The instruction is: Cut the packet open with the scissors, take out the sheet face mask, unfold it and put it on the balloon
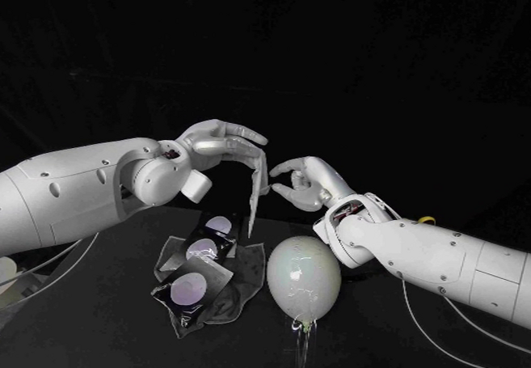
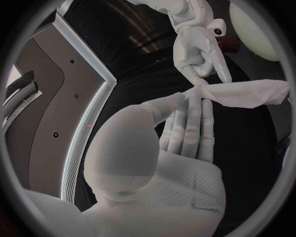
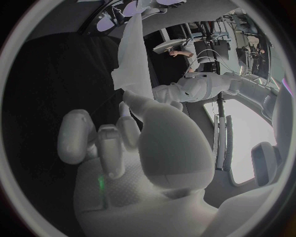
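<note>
black table (image 1: 109, 340) under a dark backdrop. from the left, the robot's white left arm reaches in, its left hand (image 1: 221, 144) raised above the table, fingertips pressed together on the top edge of the sheet face mask (image 1: 256, 196). below that hand lies the packet (image 1: 198, 280), opened and crumpled flat on the table, pale lilac ovals printed on it. the mask hangs as a narrow, folded white strip from the left hand's fingertips, its lower end above the packet's right edge and clear of the table. just right of the packet the pale balloon (image 1: 303, 276) lies on the table, near the mask's hanging end but apart from it. right of the mask's top, the right hand (image 1: 303, 184) has thumb and a finger curled toward the sheet. the head view leaves that contact in doubt; the left wrist view shows the right hand's thumb and finger apart at the mask just beside the left hand's fingertips. the right wrist view shows the strip running from the right hand's thumb toward the packet.
</note>
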